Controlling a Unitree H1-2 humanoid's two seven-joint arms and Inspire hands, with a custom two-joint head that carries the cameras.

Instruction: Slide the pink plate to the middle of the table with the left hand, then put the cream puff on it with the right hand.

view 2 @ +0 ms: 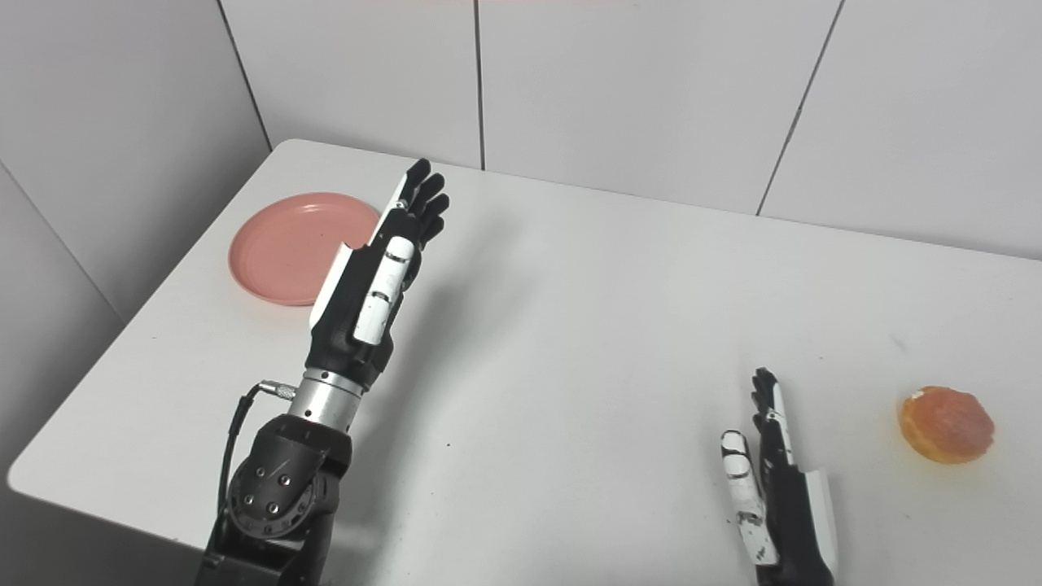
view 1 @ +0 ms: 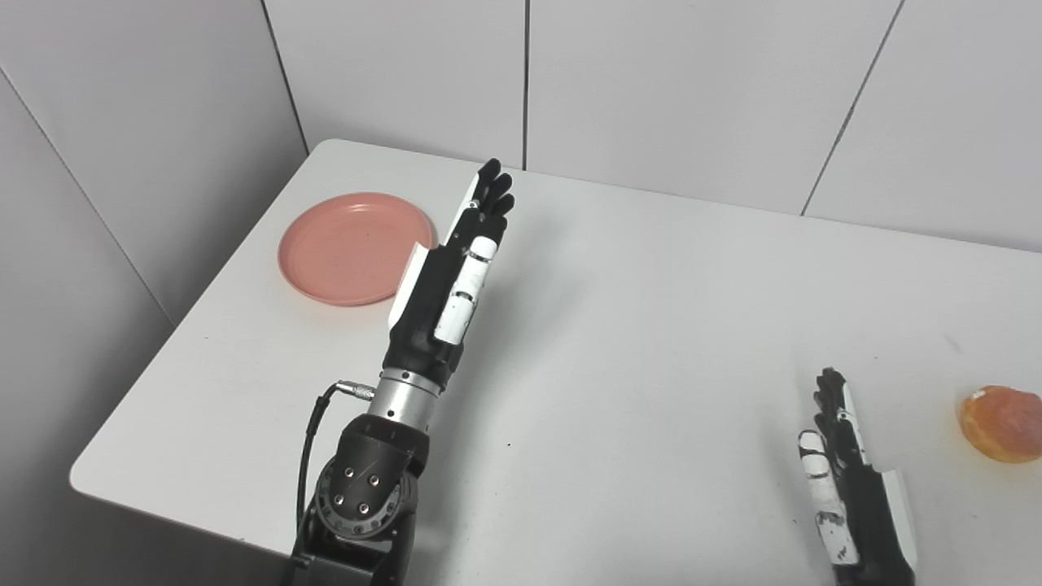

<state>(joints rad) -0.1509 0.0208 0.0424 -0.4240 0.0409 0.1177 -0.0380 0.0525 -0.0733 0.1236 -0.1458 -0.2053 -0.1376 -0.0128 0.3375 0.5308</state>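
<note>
Left hand (view 1: pixel 446 281) extended flat, empty, beside pink plate (view 1: pixel 346 248) at table (view 1: pixel 635 325) far-left corner; right hand (view 1: pixel 851 480) likewise empty, fingers straight, near cream puff (view 1: pixel 1001 423) at right edge.

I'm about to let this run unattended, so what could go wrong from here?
The round pink plastic plate sits close to the white table's left edge; a misjudged push by the left robot hand, open beside its right rim, could send it off. The golden cream puff lies near the picture's right border, apart from the open right robot hand, so the reach may be long.
</note>
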